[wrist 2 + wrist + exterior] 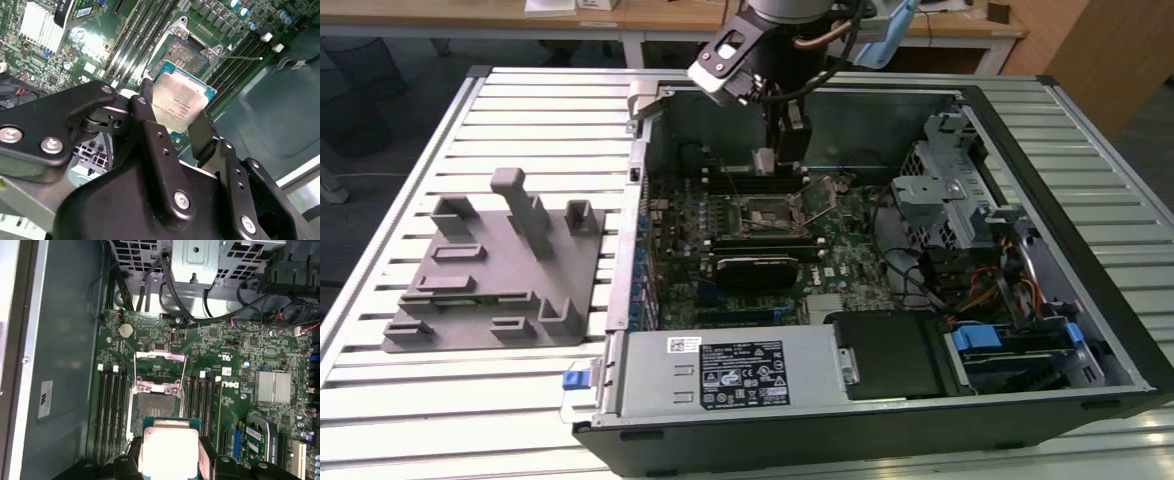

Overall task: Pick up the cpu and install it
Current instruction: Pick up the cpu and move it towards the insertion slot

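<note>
The cpu (181,102), a thin square chip with a silvery top, is clamped by its edges between my gripper's (174,116) two black fingers (146,105). In the first wrist view the cpu (169,449) hangs above the motherboard, just short of the open socket (154,411), whose metal load plate (159,369) is swung back. The socket (188,52) lies bare beyond the chip in the second wrist view. In the exterior view my gripper (771,160) reaches down into the open computer case, above the socket (767,213).
Memory slots (110,405) flank the socket on both sides. A grey fixture (494,270) with upright posts sits on the slatted table at the exterior view's left. The drive cage (947,190), cables and power supply (734,375) crowd the case.
</note>
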Available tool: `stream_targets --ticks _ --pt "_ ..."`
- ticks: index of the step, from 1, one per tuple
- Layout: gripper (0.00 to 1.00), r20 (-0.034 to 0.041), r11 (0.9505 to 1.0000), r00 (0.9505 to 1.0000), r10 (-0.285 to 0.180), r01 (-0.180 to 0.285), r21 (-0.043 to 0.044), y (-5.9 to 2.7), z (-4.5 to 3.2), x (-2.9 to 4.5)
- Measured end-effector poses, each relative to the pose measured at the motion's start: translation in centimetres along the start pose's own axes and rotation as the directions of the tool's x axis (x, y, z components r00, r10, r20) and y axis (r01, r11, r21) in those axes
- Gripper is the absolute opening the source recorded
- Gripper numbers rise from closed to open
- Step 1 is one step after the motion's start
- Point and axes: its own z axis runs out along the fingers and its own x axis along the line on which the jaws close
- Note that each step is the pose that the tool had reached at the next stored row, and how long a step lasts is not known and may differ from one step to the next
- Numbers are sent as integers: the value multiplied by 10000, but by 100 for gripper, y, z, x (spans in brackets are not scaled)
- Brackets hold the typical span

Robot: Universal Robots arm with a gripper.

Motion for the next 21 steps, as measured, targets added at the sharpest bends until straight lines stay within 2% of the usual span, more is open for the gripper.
stream_targets --ticks 4,11,19,21 --pt "53 0 10000 10000 1 -1 0 -2 72 2" --pt "53 -3 10000 10000 1 -1 -2 11 202 89" --pt "53 -2 10000 10000 -15 15 -1 9 347 94" --pt "53 -1 10000 10000 -17 17 0 8 360 94"
